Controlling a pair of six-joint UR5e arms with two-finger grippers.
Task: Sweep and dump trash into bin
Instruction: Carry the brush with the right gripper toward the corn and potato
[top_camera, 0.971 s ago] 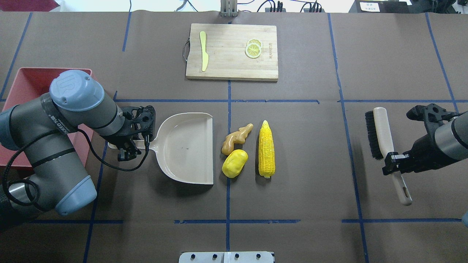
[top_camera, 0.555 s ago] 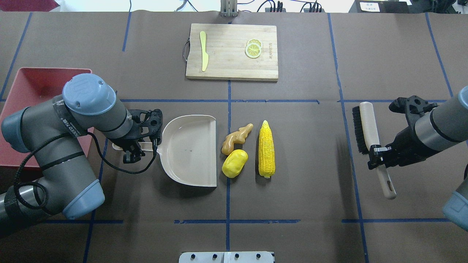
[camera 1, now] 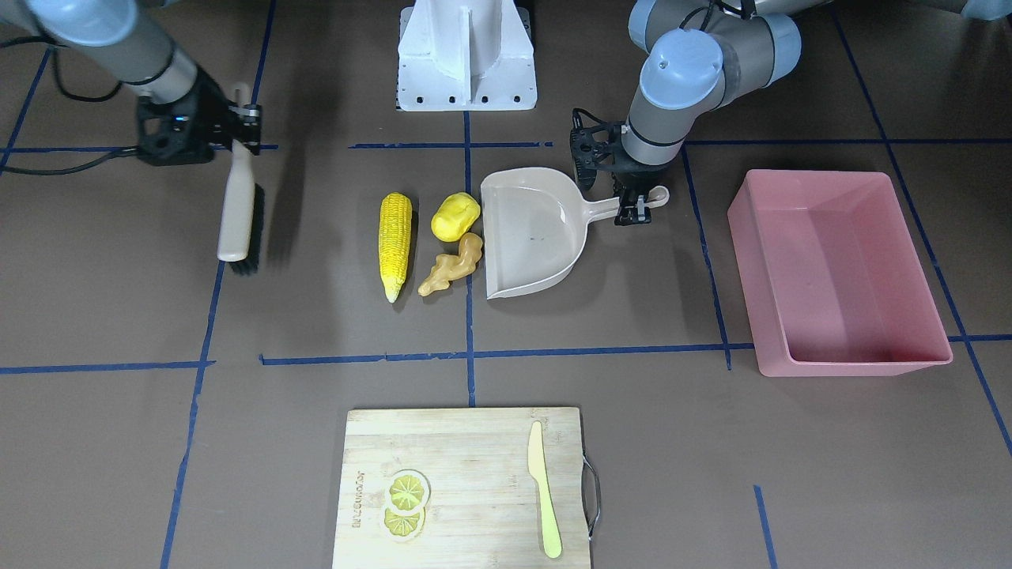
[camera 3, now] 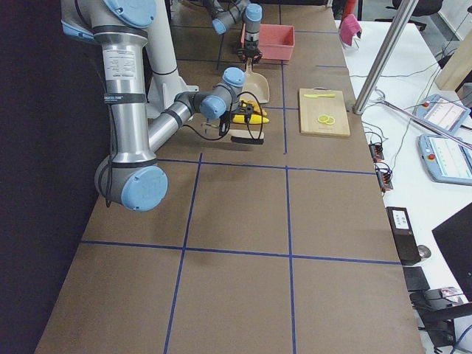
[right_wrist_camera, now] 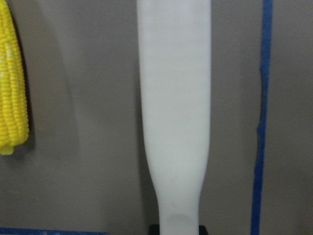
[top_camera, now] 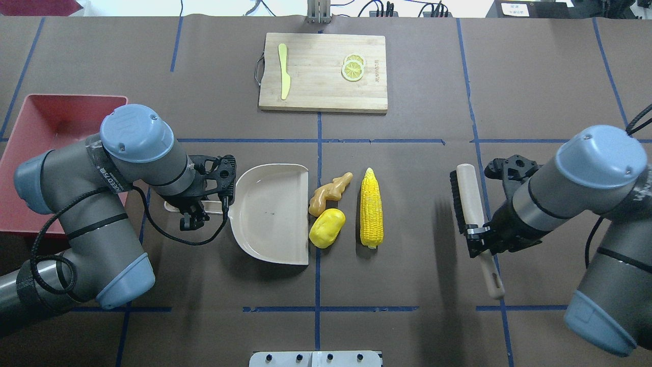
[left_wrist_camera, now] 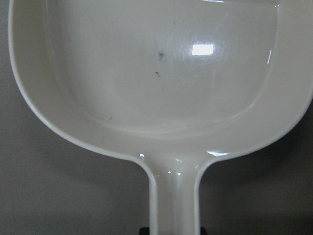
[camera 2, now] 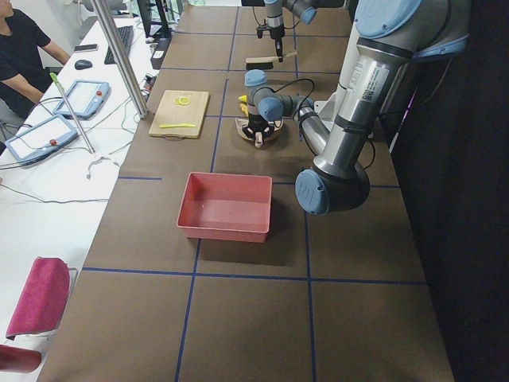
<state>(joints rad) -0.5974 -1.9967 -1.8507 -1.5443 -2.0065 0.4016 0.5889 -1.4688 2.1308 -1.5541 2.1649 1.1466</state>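
The trash lies mid-table: a yellow corn cob (top_camera: 371, 209), a yellow potato-like lump (top_camera: 327, 228) and a tan ginger root (top_camera: 328, 193). My left gripper (top_camera: 196, 206) is shut on the handle of the beige dustpan (top_camera: 272, 214). The dustpan's open lip sits right against the ginger and the lump. My right gripper (top_camera: 481, 239) is shut on the handle of a brush (top_camera: 471, 199) with black bristles, held to the right of the corn. The pink bin (top_camera: 30, 132) stands at the far left, partly hidden by my left arm. The front-facing view shows the bin (camera 1: 838, 356) empty.
A wooden cutting board (top_camera: 323, 97) at the table's far side carries a pale yellow knife (top_camera: 283, 71) and lemon slices (top_camera: 353, 68). Blue tape lines cross the brown table cover. A metal base plate (top_camera: 316, 359) sits at the near edge.
My left arm has pushed the dustpan right, up to the ginger and lump. My right arm has carried the brush left toward the corn.
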